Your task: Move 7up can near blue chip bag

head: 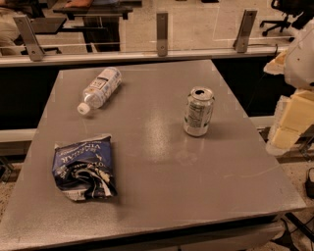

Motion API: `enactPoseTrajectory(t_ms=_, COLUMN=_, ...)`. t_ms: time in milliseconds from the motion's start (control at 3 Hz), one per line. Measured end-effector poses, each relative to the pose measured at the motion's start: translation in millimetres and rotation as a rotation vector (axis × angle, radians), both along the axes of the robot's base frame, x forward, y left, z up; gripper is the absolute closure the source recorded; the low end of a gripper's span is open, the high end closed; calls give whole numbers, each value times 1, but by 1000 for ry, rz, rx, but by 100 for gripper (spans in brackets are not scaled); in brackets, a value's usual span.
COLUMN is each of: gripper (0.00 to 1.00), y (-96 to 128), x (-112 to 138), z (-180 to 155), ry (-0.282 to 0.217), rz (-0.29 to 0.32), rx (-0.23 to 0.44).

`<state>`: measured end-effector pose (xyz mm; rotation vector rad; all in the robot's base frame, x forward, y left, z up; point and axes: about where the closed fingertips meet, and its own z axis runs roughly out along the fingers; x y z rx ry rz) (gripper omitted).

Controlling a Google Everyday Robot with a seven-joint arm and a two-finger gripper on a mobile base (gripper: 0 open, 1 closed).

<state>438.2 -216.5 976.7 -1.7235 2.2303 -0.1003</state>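
The 7up can [198, 112] stands upright on the right half of the grey table [167, 196], its opened top facing up. The blue chip bag [84, 167] lies crumpled flat near the table's front left, well apart from the can. My gripper [290, 120] shows as white and pale yellow parts at the right edge of the view, beyond the table's right edge and to the right of the can, touching nothing.
A clear plastic bottle [99, 90] with a white cap lies on its side at the back left of the table. A glass barrier with metal posts [162, 33] runs behind the table. An office chair [284, 14] stands far back right.
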Motion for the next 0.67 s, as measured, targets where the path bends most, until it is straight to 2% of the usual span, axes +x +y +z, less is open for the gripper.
enactPoseTrajectory(t_ms=333, gripper=0, y=0, x=0, z=0, ry=0, rz=0, rx=0)
enactPoseTrajectory(t_ms=667, gripper=0, y=2, x=21, z=-9, ry=-17, rz=-16, rx=46)
